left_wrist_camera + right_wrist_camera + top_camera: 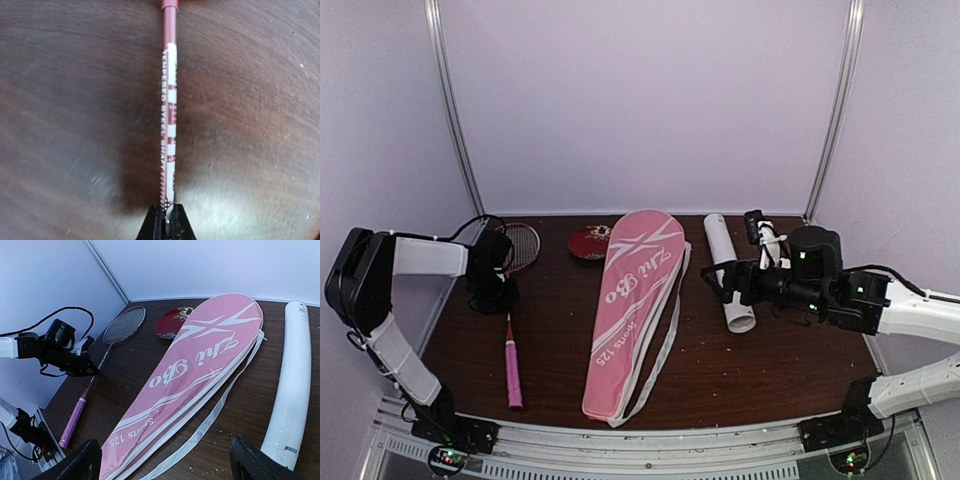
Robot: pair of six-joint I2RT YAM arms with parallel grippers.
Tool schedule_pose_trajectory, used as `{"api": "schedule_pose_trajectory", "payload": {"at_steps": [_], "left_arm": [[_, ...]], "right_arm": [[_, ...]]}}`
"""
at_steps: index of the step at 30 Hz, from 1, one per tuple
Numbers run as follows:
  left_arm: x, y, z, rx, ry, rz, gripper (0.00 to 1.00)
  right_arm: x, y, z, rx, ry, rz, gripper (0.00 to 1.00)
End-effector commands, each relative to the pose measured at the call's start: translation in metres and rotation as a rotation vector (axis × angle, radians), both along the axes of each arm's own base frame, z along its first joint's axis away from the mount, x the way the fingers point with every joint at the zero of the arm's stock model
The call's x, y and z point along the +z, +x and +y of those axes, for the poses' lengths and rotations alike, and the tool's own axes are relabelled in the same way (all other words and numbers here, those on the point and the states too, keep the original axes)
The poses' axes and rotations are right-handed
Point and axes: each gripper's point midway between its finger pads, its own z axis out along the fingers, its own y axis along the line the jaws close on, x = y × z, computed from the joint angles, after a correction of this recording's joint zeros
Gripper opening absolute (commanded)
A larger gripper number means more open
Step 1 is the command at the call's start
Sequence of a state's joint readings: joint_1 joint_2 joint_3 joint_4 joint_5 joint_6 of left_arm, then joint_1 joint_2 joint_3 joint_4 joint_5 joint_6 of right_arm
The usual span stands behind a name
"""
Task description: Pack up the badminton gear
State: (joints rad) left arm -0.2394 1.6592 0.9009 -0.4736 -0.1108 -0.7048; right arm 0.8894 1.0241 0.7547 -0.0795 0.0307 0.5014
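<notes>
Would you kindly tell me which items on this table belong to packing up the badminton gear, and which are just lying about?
Belongs to the job:
racket
pink bag
white tube

Just lying about:
red dish

Dark wood-grain table (75,100): smooth, soft sheen w/ pale scuffs. Long pink bag (200,370): matt woven cloth, white printed lettering, white fabric edging. White tube (295,380): smooth, matt, plastic or card, can't tell. Thin racket (170,125) shaft: glossy paint w/ printed text; its handle (512,375): pink matt wrap. Small dish (172,322): glossy dark red, patterned.
</notes>
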Motion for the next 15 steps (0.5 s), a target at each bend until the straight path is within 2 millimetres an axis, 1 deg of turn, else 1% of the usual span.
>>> {"api": "schedule_pose_trajectory", "payload": {"at_steps": [1, 3, 6, 8, 9, 12, 15], "left_arm": [[0.053, 0.013, -0.004, -0.049, 0.021, -0.122, 0.00], [0.081, 0.017, -0.009, -0.087, 0.046, -0.190, 0.00], [0.125, 0.018, -0.023, -0.156, 0.065, -0.302, 0.00], [0.151, 0.016, -0.040, -0.213, 0.050, -0.375, 0.00], [0.161, 0.013, -0.047, -0.234, 0.048, -0.405, 0.00], [0.193, 0.001, -0.080, -0.305, -0.015, -0.515, 0.00], [0.219, -0.015, -0.128, -0.415, -0.127, -0.631, 0.00]], "right_arm": [[-0.003, -0.009, 0.012, 0.086, 0.033, 0.006, 0.90], [-0.004, -0.009, 0.012, 0.091, 0.033, 0.010, 0.90], [-0.001, -0.013, 0.018, 0.135, 0.053, 0.000, 0.90], [-0.003, -0.012, 0.021, 0.138, 0.048, 0.008, 0.89], [-0.003, -0.010, 0.022, 0.135, 0.046, 0.017, 0.87], [-0.003, -0.004, 0.028, 0.119, 0.052, 0.057, 0.79], [0.006, 0.001, 0.038, 0.113, 0.130, 0.082, 0.73]]}}
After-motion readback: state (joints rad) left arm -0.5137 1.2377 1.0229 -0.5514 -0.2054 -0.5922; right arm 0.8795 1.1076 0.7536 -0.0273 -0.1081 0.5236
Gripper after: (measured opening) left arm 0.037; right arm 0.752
